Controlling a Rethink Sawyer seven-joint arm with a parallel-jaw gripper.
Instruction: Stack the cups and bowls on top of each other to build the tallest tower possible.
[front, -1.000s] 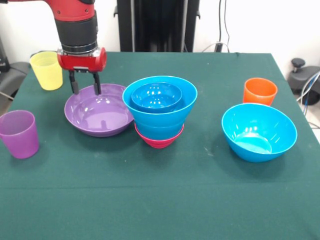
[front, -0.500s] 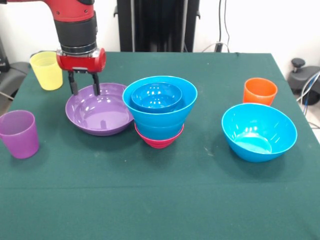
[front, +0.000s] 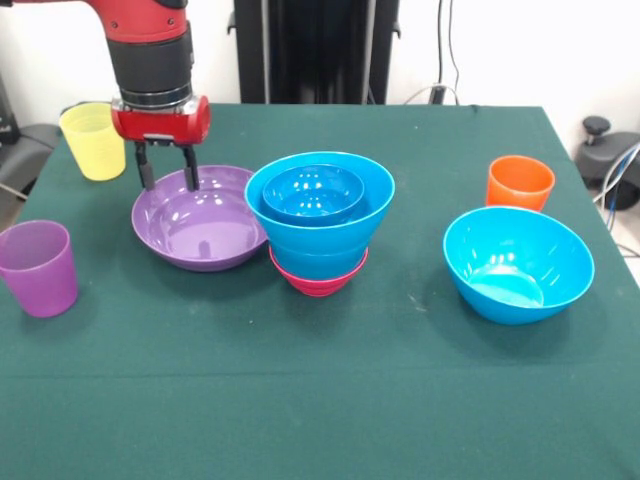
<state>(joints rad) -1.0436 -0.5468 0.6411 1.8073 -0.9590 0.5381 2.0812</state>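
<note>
Purple bowl (front: 197, 232) is sitting beside the stacked bowls (front: 319, 222); the gripper (front: 167, 180) is straddling its far rim, fingers spread apart.

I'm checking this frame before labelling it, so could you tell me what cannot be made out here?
- Gripper on the purple bowl, front view: whether the fingers pinch the far rim or only straddle it is too small to tell.
- Tower, front view: the outer blue bowl hides how many bowls sit nested above the magenta bowl.
- Arm, front view: cut off by the top edge.
</note>
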